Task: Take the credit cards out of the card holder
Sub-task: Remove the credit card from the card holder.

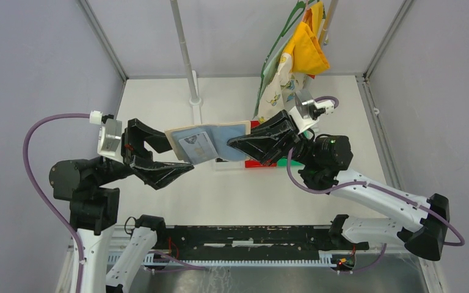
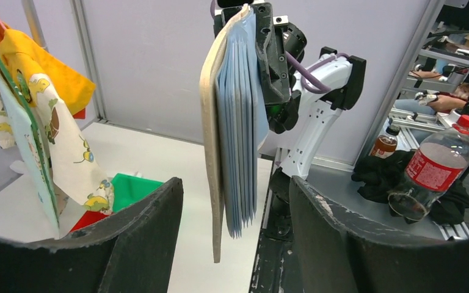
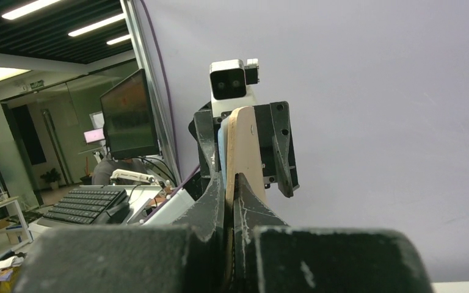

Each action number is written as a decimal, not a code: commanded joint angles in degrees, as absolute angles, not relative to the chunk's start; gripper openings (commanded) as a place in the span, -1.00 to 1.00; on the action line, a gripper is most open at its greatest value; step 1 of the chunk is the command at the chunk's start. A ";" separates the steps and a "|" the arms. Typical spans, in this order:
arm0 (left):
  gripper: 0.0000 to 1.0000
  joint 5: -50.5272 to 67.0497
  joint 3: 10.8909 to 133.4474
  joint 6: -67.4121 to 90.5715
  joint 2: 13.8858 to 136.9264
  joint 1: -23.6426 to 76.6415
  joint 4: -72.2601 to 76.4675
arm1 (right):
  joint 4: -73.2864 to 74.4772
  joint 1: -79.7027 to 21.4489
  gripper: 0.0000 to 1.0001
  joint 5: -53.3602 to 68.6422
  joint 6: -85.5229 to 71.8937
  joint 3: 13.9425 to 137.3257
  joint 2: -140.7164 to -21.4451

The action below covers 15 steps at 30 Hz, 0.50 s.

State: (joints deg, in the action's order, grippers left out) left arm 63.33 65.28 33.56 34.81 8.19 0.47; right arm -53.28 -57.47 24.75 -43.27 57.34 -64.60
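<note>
A: Where was the card holder (image 1: 210,143) kept?
B: One end was clamped tight in the right gripper (image 1: 232,141), up off the table (image 1: 232,189). The other end was straddled by the spread left gripper (image 1: 180,157), untouched.

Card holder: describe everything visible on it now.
The card holder is a tan leather-like wallet with pale blue-grey inner panels, spread open and held in the air above the table. One pale credit card shows in a pocket. The right gripper pinches its right end; the left gripper, open, straddles its left end.
</note>
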 commanded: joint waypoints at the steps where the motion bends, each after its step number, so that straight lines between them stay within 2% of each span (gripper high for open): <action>1: 0.39 64.34 65.47 38.08 34.75 8.25 5.69 | -60.56 -58.56 -1.00 23.60 -44.71 61.04 -65.88; 15: 0.26 65.29 63.81 46.91 35.44 8.48 12.81 | -63.71 -61.99 -1.00 19.85 -44.62 61.40 -69.04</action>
